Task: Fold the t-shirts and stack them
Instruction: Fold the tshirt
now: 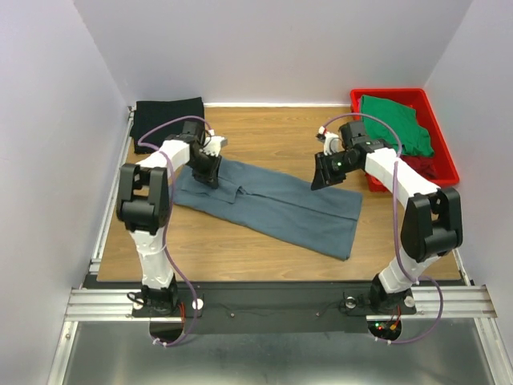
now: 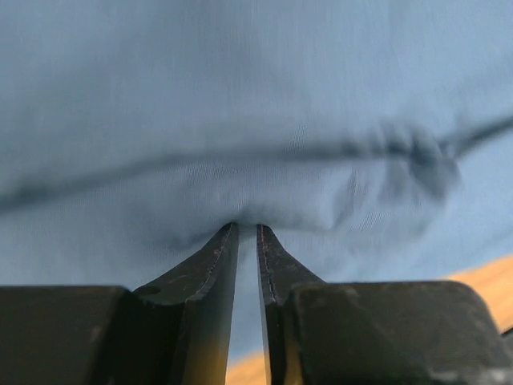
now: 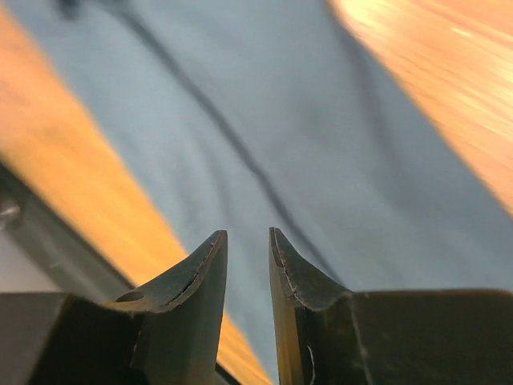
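Observation:
A slate blue-grey t-shirt (image 1: 280, 212) lies folded into a long band across the middle of the wooden table. My left gripper (image 1: 210, 175) is at its left end. In the left wrist view the jaws (image 2: 247, 226) are nearly closed and the cloth (image 2: 256, 120) puckers at the tips. My right gripper (image 1: 321, 183) hovers over the shirt's far right edge. In the right wrist view it (image 3: 244, 233) is open and empty above the cloth (image 3: 321, 160). A folded black t-shirt (image 1: 168, 116) lies at the back left. A green t-shirt (image 1: 397, 120) and a dark red one (image 1: 425, 167) lie in the tray.
A rigid red plastic tray (image 1: 389, 92) stands at the back right, close behind the right arm. Grey walls close in the table on three sides. An aluminium rail (image 1: 280, 301) runs along the near edge. Bare wood (image 1: 264, 132) shows behind the blue-grey shirt.

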Robot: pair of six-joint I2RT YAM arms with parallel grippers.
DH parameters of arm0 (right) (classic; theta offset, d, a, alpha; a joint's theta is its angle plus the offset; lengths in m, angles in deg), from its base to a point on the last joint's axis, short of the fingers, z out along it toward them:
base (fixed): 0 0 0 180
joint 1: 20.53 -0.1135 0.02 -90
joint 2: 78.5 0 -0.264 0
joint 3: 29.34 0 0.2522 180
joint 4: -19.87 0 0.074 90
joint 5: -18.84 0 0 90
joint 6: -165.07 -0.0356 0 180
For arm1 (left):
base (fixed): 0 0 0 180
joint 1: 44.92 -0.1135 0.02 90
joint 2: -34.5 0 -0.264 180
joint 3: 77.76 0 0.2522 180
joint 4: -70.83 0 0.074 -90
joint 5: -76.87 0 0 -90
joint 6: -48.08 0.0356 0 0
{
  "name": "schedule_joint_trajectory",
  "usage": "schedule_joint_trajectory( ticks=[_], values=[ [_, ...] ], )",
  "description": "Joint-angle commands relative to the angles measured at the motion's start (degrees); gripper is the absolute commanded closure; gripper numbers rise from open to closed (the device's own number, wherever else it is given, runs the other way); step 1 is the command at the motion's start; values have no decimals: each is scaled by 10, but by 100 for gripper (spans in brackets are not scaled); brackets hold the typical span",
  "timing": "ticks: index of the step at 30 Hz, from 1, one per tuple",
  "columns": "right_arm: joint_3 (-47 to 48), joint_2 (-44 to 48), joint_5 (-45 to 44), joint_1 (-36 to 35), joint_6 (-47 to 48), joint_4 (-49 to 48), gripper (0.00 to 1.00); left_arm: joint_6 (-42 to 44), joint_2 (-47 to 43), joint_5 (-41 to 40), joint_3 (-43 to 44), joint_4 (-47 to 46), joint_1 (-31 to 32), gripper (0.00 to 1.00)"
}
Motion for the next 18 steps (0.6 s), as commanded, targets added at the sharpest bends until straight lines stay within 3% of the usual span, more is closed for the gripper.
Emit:
schedule_joint_trajectory(
  ticks=[1,12,18],
  values=[
    [0,-21,-74,9,33,14,67,-3,61,-19,76,16,16,74],
    [-19,-30,-102,51,37,18,68,-6,212,-1,262,53,119,76],
    [-32,-37,-105,62,44,21,67,26,295,9,416,116,127,76]
  ],
)
